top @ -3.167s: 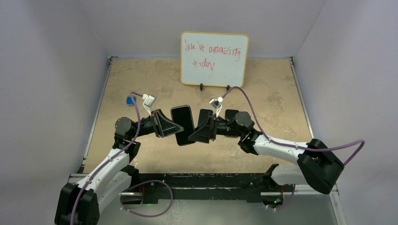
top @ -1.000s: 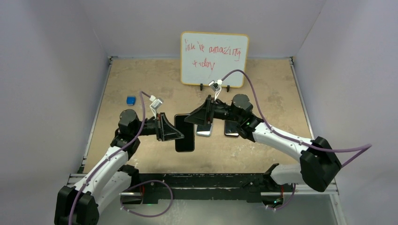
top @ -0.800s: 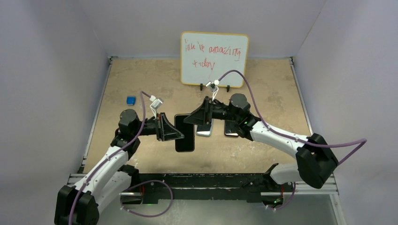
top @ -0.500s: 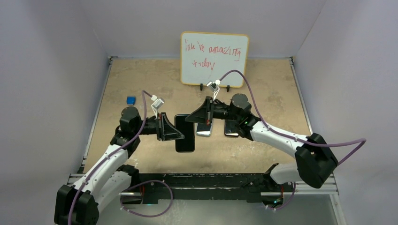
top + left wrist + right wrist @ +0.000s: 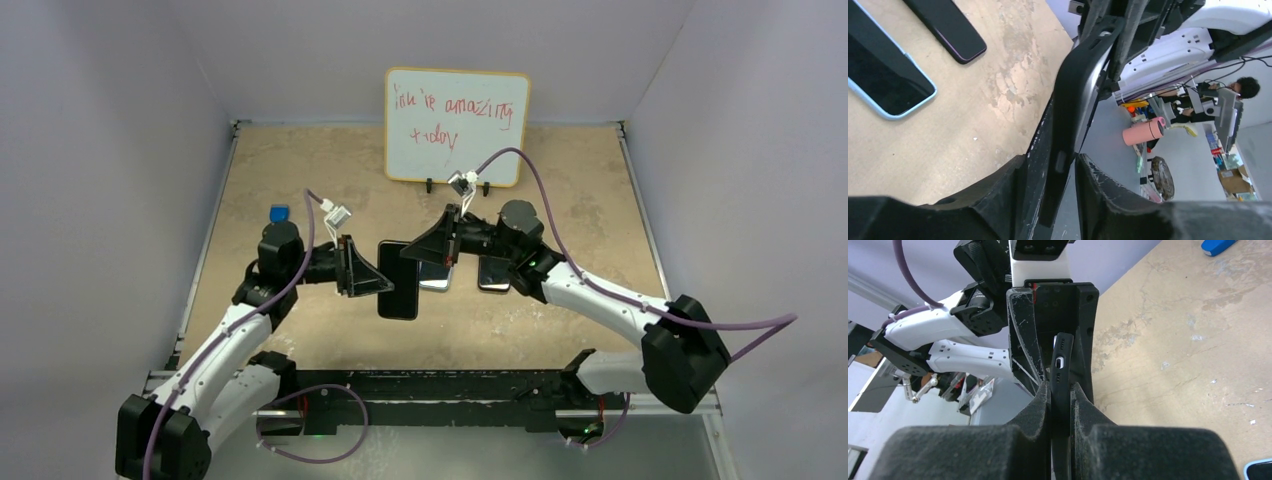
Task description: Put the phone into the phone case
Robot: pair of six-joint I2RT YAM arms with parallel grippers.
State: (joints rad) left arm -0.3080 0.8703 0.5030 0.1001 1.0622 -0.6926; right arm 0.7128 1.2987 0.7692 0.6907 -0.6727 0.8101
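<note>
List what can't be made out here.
- Black rectangular phone in the right fingers: edge-on in wrist views, too small in top view; screen or back unclear.
- Light blue rounded phone case: cut by left wrist frame edge, partly under right arm in top view; contents unclear.
- Small blue block: cut by right wrist frame's top edge.

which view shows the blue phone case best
Left wrist: the phone case lies flat on the table, light blue rim clear. Top external shows only a pale edge under the right gripper; right wrist catches one corner.

The tabletop (image 5: 300, 180) is rough, stained tan board. The right fingers (image 5: 1082, 410) are coarse matt black; the whiteboard (image 5: 457, 150) is smooth white.
</note>
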